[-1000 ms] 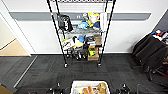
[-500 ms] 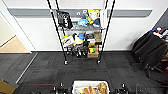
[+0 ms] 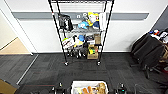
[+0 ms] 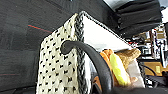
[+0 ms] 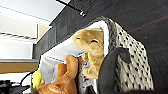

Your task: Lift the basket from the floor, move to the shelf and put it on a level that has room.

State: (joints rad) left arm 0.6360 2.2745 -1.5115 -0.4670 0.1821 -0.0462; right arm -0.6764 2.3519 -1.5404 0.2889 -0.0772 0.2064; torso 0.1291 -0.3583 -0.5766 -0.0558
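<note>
Basket [image 3: 89, 87] — before shelf [image 3: 80, 32]

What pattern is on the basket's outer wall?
Cream weave with small dark flecks on the basket, clearest in the left wrist view.

White wall [image 3: 37, 32] w/ grey band [image 3: 32, 15], black chairs [image 3: 150, 52] at right, tan wood flooring [image 3: 15, 47] at left

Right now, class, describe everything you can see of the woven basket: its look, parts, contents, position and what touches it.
The basket is rectangular, cream chunky weave flecked with dark, edged by a dark braided rim and lined in white fabric. A dark loop handle arches at each short end. Inside lie soft toys: a tan plush animal, an orange one and something yellow. In the head view it sits at the bottom edge, facing the black wire shelf across dark carpet. Both grippers hold it by the handles, off the carpet.
</note>
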